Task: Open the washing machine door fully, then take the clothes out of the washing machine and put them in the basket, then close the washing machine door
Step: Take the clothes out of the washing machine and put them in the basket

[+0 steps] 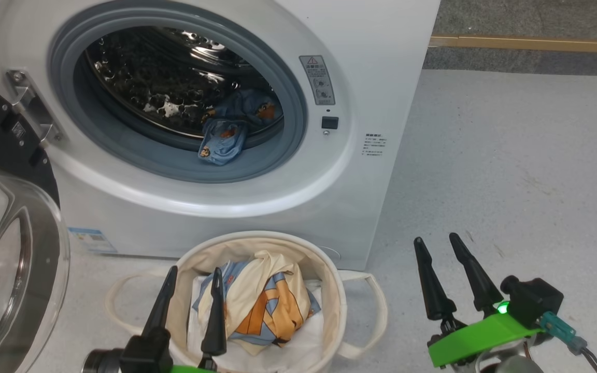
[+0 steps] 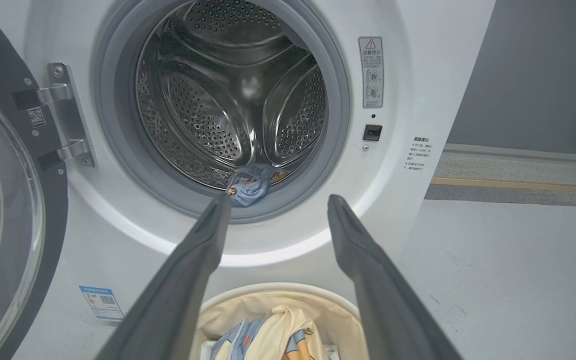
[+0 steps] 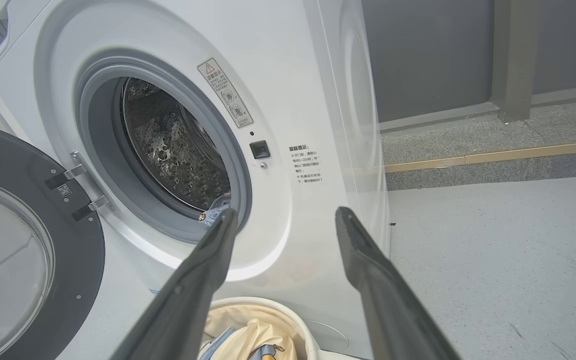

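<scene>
The white washing machine (image 1: 360,77) stands with its black-rimmed glass door (image 1: 3,248) swung wide open to the left. A blue garment with orange-brown prints (image 1: 228,134) lies over the grey gasket at the drum's lower lip; it is also seen as blue cloth (image 2: 250,186) in the left wrist view. The cream basket (image 1: 329,269) sits on the floor before the machine, holding the cream garment with blue and orange blocks (image 1: 265,305). My left gripper (image 1: 195,274) hovers open over the basket's left side, empty. My right gripper (image 1: 438,241) is open and empty over the floor, right of the basket.
Grey floor (image 1: 511,171) stretches to the right of the machine, ending at a raised kerb with a tan strip (image 1: 526,44). The open door (image 3: 28,240) takes up the space left of the machine. A white sheet (image 1: 298,352) lines the basket under the garment.
</scene>
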You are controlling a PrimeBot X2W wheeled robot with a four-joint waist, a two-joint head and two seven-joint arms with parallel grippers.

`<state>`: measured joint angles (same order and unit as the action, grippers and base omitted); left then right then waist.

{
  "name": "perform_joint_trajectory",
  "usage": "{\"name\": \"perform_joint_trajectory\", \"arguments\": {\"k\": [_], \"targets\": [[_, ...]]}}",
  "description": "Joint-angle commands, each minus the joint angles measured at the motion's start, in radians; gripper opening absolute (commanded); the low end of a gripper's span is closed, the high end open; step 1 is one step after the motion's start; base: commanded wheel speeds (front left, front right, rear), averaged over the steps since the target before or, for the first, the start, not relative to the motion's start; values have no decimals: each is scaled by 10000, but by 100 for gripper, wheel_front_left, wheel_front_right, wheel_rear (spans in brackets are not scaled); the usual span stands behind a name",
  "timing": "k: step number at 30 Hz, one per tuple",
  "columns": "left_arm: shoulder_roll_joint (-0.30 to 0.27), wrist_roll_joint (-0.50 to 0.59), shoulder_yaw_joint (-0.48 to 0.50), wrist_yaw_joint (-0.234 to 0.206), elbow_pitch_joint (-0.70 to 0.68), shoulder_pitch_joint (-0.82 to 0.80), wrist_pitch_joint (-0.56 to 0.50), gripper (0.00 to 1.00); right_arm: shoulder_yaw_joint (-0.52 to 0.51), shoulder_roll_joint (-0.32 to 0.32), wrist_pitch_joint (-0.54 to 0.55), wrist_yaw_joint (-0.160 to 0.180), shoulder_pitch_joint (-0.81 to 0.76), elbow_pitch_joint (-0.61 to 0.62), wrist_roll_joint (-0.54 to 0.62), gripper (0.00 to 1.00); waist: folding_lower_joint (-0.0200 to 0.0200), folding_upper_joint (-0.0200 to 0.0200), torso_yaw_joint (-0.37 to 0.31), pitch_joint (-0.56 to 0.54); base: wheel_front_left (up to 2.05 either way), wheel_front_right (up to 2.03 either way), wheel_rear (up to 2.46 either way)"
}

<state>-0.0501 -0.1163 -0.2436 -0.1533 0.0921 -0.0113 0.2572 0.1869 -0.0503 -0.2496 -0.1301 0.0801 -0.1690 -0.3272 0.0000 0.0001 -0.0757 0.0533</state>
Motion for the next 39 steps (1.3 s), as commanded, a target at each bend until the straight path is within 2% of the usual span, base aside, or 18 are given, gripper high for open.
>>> {"name": "perform_joint_trajectory", "arguments": {"k": [1,22,39], "targets": [[-2,-16,302,43,-244,-186,45,100,235,1,-122,-6,177,292,-39,100,0,-1,-6,13,0,0,0],[-1,-108,209,-47,-102,-346,45,100,-295,1,-122,-6,344,145,-86,100,0,-1,-157,192,0,0,0],[-1,-129,169,-87,-25,-525,46,100,-9,1,-122,-6,481,233,-197,100,0,-1,-378,621,0,0,0]]}}
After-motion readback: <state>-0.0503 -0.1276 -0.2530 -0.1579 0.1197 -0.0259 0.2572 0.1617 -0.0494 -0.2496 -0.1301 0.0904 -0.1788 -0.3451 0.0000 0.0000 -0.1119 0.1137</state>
